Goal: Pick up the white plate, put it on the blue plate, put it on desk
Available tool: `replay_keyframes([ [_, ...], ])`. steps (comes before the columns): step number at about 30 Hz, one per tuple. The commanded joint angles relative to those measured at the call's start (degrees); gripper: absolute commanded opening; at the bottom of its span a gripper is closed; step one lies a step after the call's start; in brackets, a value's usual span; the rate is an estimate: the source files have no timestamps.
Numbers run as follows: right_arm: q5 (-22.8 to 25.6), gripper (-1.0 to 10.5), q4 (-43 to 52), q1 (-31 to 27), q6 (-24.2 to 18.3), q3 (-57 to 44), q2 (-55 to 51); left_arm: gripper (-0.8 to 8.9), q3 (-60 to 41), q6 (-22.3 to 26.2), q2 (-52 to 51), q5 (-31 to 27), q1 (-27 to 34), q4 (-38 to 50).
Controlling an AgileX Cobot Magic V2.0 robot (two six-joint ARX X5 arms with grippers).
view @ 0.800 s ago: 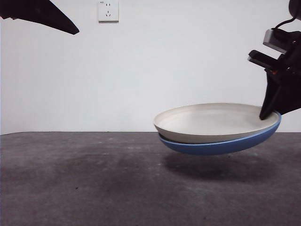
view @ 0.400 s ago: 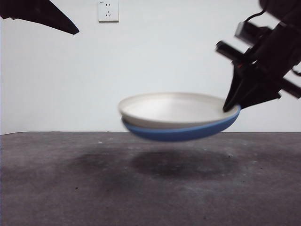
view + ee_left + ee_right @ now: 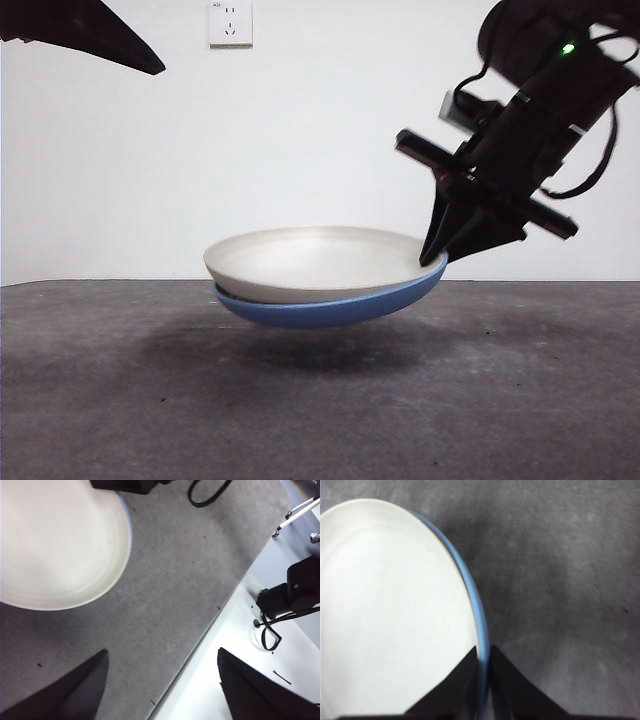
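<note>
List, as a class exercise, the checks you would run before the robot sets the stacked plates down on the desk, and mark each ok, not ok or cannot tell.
1. Right hand shut on the rims of both plates: ok, jaws pinch the stack's edge.
2. White plate nested in the blue plate: ok, sitting inside it, its rim overhanging on the side away from the hand.
3. Stack level: not ok, it tilts up slightly toward the gripped side.
4. Stack off the desk: ok, a shadow and a gap show beneath.
5. Landing spot under the stack bare: ok, only grey surface shows.
6. Left hand out of the way: ok, open and apart from the plates.
</note>
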Motion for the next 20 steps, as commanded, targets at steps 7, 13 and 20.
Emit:
replay_keyframes([
  [7, -0.3, 0.1, 1.0, 0.6, 1.4, 2.0, 7.5, 3.43, 0.5, 0.9, 0.3, 0.2, -0.3, 0.0],
  [13, -0.5, 0.1, 1.0, 0.8, 1.2, 2.0, 8.2, 3.43, 0.5, 0.9, 0.3, 0.2, -0.3, 0.1],
  [20, -0.6, 2.2, -0.1, 0.9, 1.2, 2.0, 8.2, 3.43, 0.5, 0.9, 0.3, 0.2, -0.3, 0.1],
])
